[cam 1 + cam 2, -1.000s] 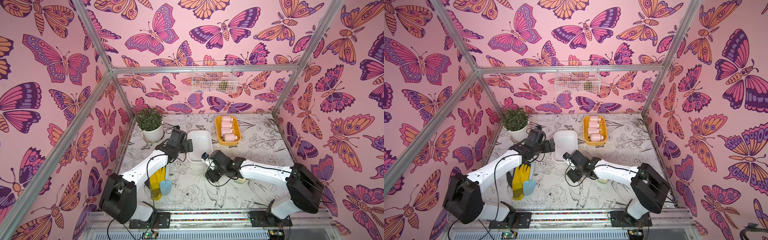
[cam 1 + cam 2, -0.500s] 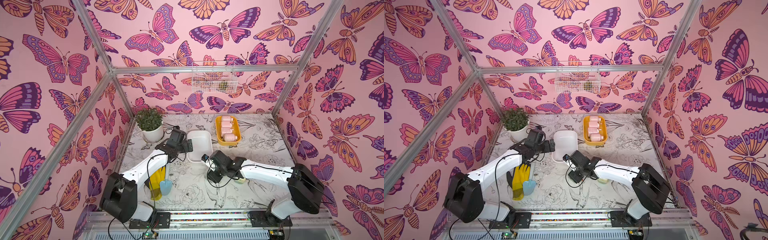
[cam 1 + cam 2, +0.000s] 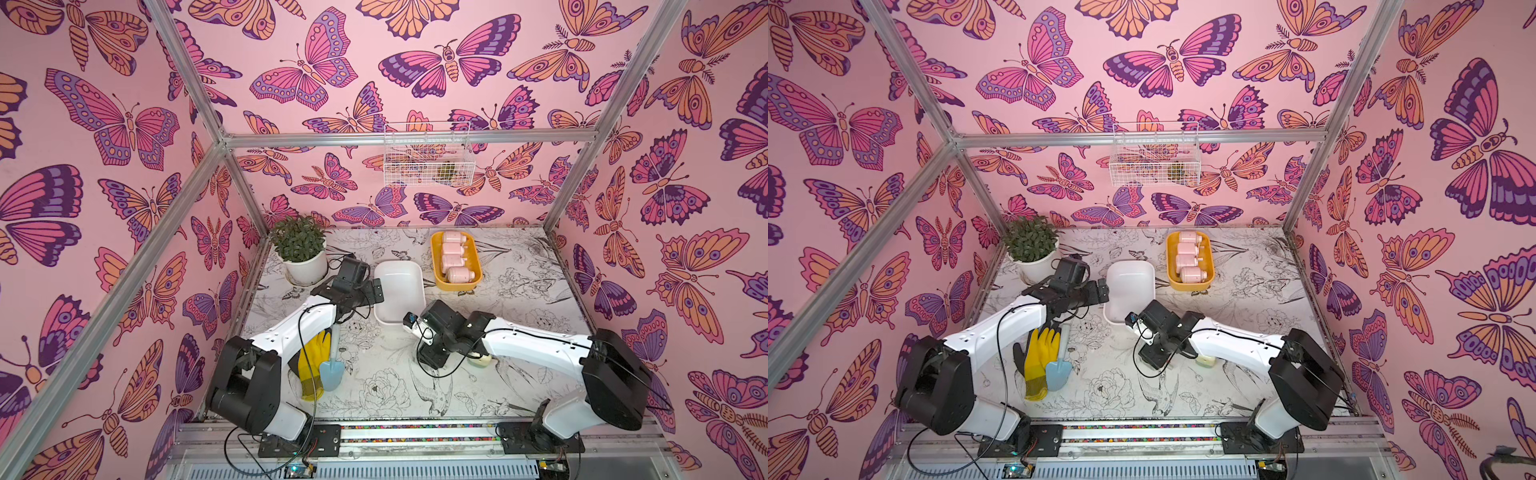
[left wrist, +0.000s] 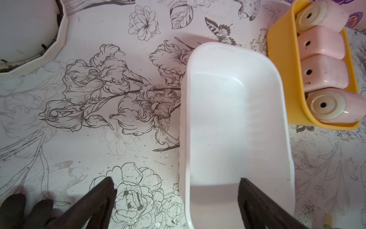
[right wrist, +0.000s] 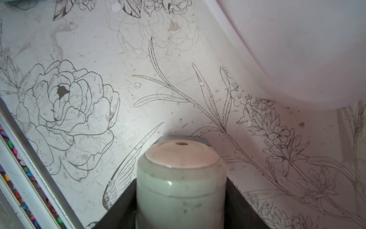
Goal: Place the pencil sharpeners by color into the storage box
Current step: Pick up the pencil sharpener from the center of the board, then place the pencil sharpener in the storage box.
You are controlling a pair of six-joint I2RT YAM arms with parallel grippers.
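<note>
1. The desk point(image 3: 519, 299), printed with line-drawn flowers, is seen in both top views carrying two boxes near the middle of its far edge, a potted plant point(image 3: 301, 249) at the far left corner, and a yellow glove point(image 3: 313, 365) with a light blue hand shovel point(image 3: 331, 368) toward the near left corner.

2. The white box point(image 3: 399, 291) is shown empty in the left wrist view point(image 4: 235, 119); no mint green sharpener has been placed in it yet.

3. The yellow box point(image 3: 437, 266), just beside the white one, is already filled with four pink sharpeners point(image 3: 455, 259) lying in a row, so the pink share is judged done.

4. The left pincer point(image 4: 176, 198) is held spread wide and empty, straddling the near left wall of the white box.

5. The right pincer point(image 5: 181, 200) is seen pinching a mint green sharpener point(image 5: 181, 178) by its sides, low over the desk just short of the white box's near end.

6. A second pale sharpener point(image 3: 478, 359) is partly hidden under the right arm, toward the near right of the desk; its colour cannot be told surely.

7. What is left, by judgement: both green pieces remain to be put into the white box.

8. Against the frame a second earlier, the right pincer has narrowed onto the sharpener and shifted slightly; the left arm has also shifted slightly, and both boxes are unchanged.
</note>
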